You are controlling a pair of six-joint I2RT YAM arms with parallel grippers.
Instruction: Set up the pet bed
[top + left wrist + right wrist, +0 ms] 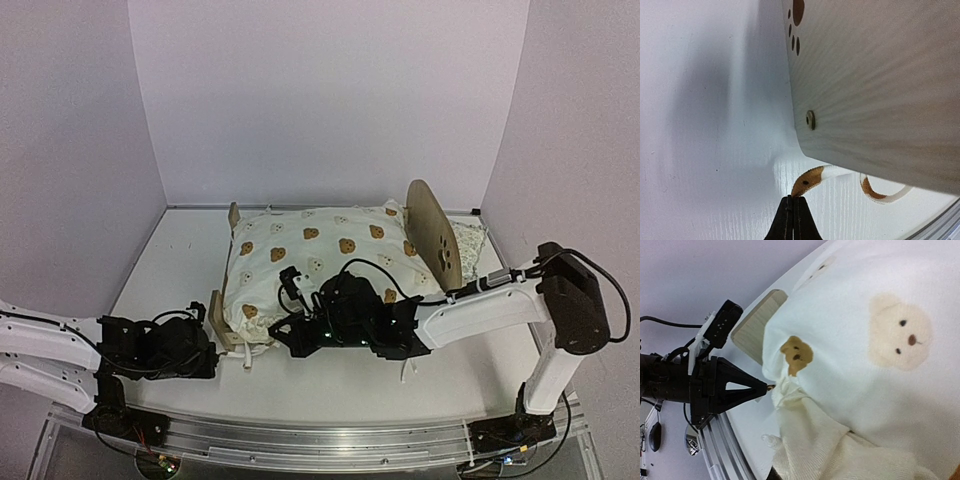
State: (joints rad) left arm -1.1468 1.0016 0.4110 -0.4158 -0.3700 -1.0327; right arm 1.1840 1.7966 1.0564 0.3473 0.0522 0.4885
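Pinching a tie at the foot corner

Lying lengthwise across the table under the quilt [320, 250]: pet bed [428, 232], headboard right, footboard [880, 75] left. Clamped on the brown-and-white tie [807, 180] just beside that footboard, and nearer to it: left gripper [792, 200]. Stretched along the near side: right gripper [283, 330], closed.

Materials you've got in view:
Pet bed [432, 232] is bare light plywood, matt, with the grain showing; you can see a dull metal screw [810, 119] in its end board. Quilt [320, 262] is soft matt cream cloth, and its ruffle [810, 440] is a coarser ribbed weave. Tie strap [812, 178] is woven tape. Left gripper [793, 200] looks like matt black plastic. Table [700, 150] is white, matt and faintly streaked. Front rail [300, 440] is brushed aluminium.
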